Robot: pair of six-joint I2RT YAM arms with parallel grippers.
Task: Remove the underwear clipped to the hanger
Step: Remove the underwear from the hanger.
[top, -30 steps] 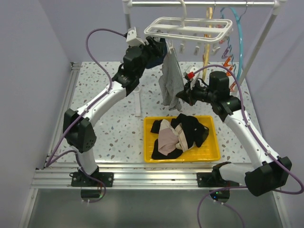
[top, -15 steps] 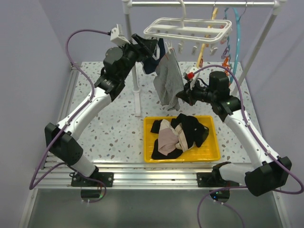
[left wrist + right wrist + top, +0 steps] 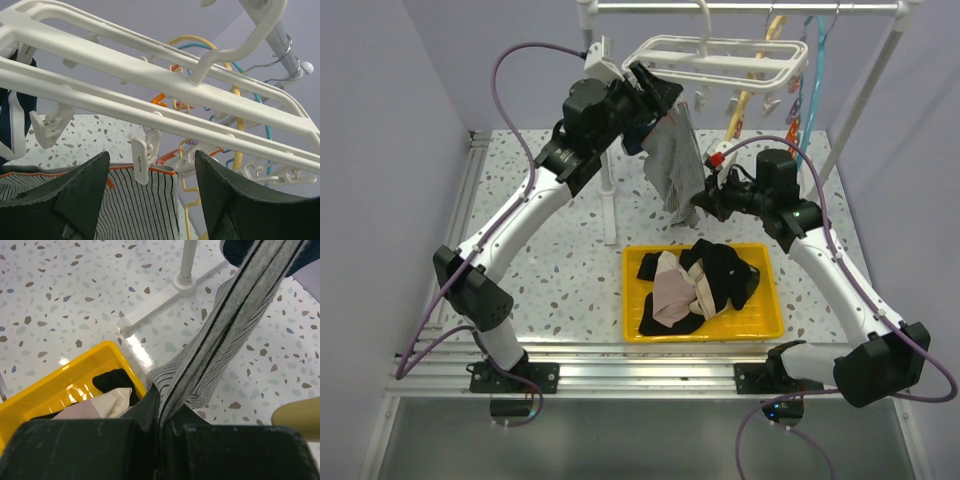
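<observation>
A white clip hanger [image 3: 715, 62] hangs from the rail at the back. The grey striped underwear [image 3: 675, 165] hangs from one of its white clips [image 3: 142, 159] by its orange-edged waistband. Navy blue underwear [image 3: 12, 117] is clipped further left. My left gripper [image 3: 150, 192] is open just below the hanger frame, one jaw on each side of the clip holding the striped piece. My right gripper [image 3: 167, 427] is shut on the lower end of the striped underwear [image 3: 235, 325], which runs taut up to the hanger. Black and pale pink-beige underwear [image 3: 695, 285] lies in the yellow tray [image 3: 770, 325].
The rail's white upright post [image 3: 603, 150] and its foot [image 3: 611, 215] stand left of the tray. Coloured plastic hangers [image 3: 798, 100] dangle from the rail at the back right. A slanted white rail leg [image 3: 865, 90] stands at the far right.
My left arm has swung right and up, bringing its open gripper under the hanger at the clip on the striped underwear. My right gripper has kept its hold.
</observation>
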